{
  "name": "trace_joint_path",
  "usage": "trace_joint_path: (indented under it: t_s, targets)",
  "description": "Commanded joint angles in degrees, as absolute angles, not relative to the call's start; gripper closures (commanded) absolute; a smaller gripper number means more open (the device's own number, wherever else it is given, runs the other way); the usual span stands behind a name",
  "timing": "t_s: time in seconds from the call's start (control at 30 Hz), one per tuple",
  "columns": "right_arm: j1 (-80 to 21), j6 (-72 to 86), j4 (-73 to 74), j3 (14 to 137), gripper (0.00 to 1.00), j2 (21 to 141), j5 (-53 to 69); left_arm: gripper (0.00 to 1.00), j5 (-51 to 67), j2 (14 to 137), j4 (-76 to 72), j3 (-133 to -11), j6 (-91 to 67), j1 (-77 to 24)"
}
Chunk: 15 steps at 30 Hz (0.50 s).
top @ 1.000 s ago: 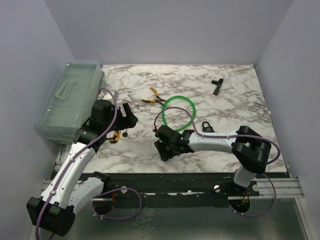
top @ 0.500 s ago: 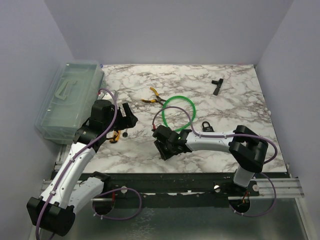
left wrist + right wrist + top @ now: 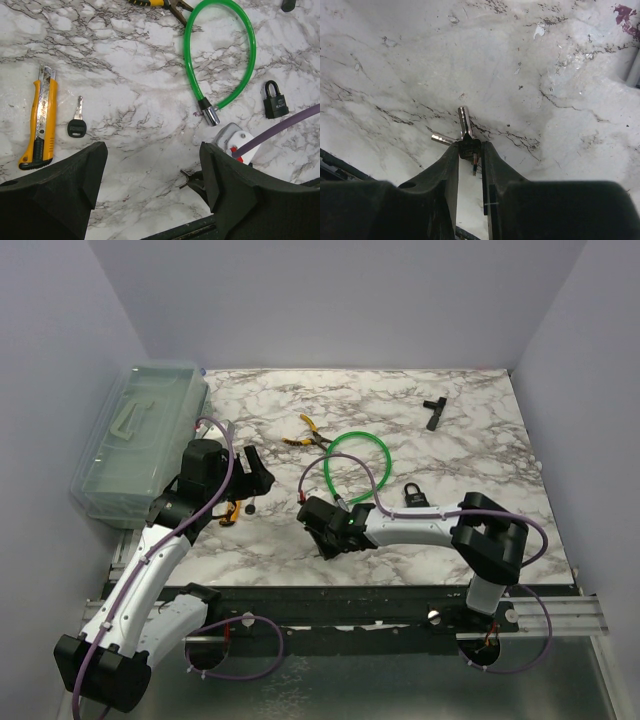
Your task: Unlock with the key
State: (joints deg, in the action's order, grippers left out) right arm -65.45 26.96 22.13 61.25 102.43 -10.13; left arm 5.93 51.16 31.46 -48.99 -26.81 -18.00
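Observation:
My right gripper [image 3: 322, 534] is low over the marble table near its front edge. In the right wrist view its fingertips [image 3: 468, 148] are shut on the dark head of the key [image 3: 465, 121], whose thin silvery blade points forward. A second silvery blade [image 3: 441, 138] hangs off to the left. The key's tip also shows in the left wrist view [image 3: 190, 179]. The black padlock [image 3: 412, 494] lies to the right of that gripper and shows in the left wrist view [image 3: 275, 99] too. My left gripper [image 3: 255, 472] is open and empty above the table [image 3: 152, 165].
A green cable lock [image 3: 358, 462] lies behind the right gripper. Yellow-handled pliers [image 3: 308, 435] lie behind it. A yellow utility knife [image 3: 40, 120] and a separate black-headed key [image 3: 76, 123] lie under the left gripper. A clear plastic box [image 3: 140, 435] stands at the left, a black T-tool [image 3: 433, 410] at the far right.
My right gripper has slid a little to the left and down, and has just closed on the key. The left arm has not moved.

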Motion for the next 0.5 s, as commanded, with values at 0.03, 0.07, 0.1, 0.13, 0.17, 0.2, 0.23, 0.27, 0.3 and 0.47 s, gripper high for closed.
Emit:
trace_joint_path:
  t_s: [0.03,0.07,0.1,0.13,0.17,0.2,0.23,0.27,0.3,0.47]
  targets:
    - [-66.4,28.0,24.9,58.0,0.92,107.3,-13.6,0.19,5.5,50.6,31.7,-49.7,-26.1,-17.7]
    - [-66.4,28.2,24.6,57.8,0.93,106.7,-13.9,0.19,5.5,50.6,31.7,-49.7,-26.1,-17.7]
    - [-66.4,28.4,24.1,57.5,0.93,106.1,-14.3,0.19,5.5,50.5,31.7,-49.6,-26.3,-17.7]
    - [-66.4,28.6,23.6,57.2,0.93,105.4,-14.7,0.19,5.6,50.4,31.7,-49.5,-26.5,-17.7]
    - [-66.4,28.8,23.0,56.8,0.93,104.7,-15.1,0.19,5.7,50.3,31.7,-49.5,-26.8,-17.7]
    - [-66.4,29.2,22.4,56.6,0.93,104.1,-15.6,0.19,5.9,50.2,31.7,-49.4,-27.0,-17.7]
    - [-66.4,29.7,21.9,56.3,0.93,103.6,-16.2,0.19,6.4,50.0,31.7,-49.3,-27.4,-17.7]
    - [-66.4,30.0,21.2,55.9,0.93,103.1,-16.5,0.19,6.9,49.9,31.6,-49.2,-27.7,-17.7]
    - [-66.4,30.4,20.3,55.6,0.94,102.7,-16.6,0.19,7.5,49.7,31.5,-49.0,-28.2,-17.7]
    - [-66.4,32.6,16.3,53.5,0.94,100.7,-17.5,0.19,8.8,48.7,31.1,-48.5,-29.9,-17.7]
